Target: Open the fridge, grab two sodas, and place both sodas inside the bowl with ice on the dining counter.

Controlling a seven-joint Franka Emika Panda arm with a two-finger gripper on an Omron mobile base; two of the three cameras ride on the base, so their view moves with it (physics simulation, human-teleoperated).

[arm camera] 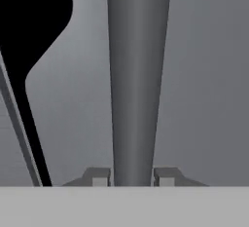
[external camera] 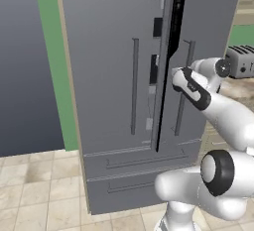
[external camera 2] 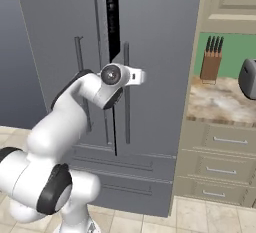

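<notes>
Fridge [external camera: 119, 91] doors stand directly ahead of the gripper [arm camera: 132, 178]: a tall grey French-door unit with two long vertical bar handles and drawers below. A black trim strip runs down the right door's inner edge, widest near the top, and the right door looks shut rather than swung open.

The right door handle [arm camera: 137, 75] rises straight up out of the gripper in the hand view, and the two fingertips [arm camera: 99, 177] sit one on each side of the bar, pressed against it. The jaws are closed on that handle, gripping it at about mid-height. In the right base view the hand [external camera 2: 131, 77] meets the same bar [external camera 2: 127, 92], with the forearm reaching in from the lower left.

The step in hand looks like pulling the right door open. To do it well, the pull should follow the arc of the door about its hinge on the far right edge, not a straight line back, letting the wrist turn with the door so the bar does not twist out of the fingers. The grip should hold firm through the swing, and the door needs to open wide enough for the arm to reach the shelves.

Beyond the fridge to the right, a knife block [external camera 2: 211, 59] and a toaster [external camera: 241, 60] stand on a marbled cabinet counter [external camera 2: 220, 104].
</notes>
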